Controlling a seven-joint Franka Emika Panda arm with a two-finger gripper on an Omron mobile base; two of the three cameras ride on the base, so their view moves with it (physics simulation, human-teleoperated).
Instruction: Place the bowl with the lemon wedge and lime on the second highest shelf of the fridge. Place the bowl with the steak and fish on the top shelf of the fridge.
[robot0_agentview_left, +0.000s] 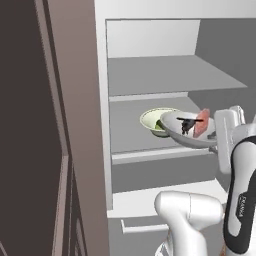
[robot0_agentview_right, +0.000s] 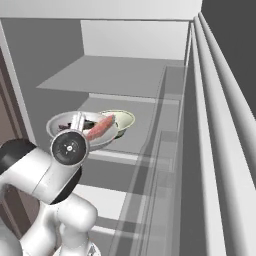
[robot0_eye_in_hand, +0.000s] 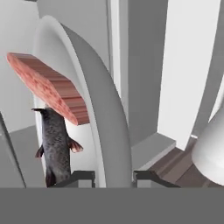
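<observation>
Two bowls are showing at the middle of the frame: the grey bowl (robot0_agentview_left: 186, 131) is carrying one steak (robot0_agentview_left: 201, 123) and one fish (robot0_agentview_left: 186, 124), and the gripper (robot0_eye_in_hand: 113, 176) is clamping its rim. The pale green bowl (robot0_agentview_left: 156, 120) is resting behind on the second highest shelf (robot0_agentview_left: 131, 131) of the fridge (robot0_agentview_left: 150, 40); a green lime is partly visible in it. The hand view is showing the bowl's rim between both finger tips.

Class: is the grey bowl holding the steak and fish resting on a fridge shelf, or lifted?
Lifted: the tool pinches the grey bowl by its rim.
</observation>
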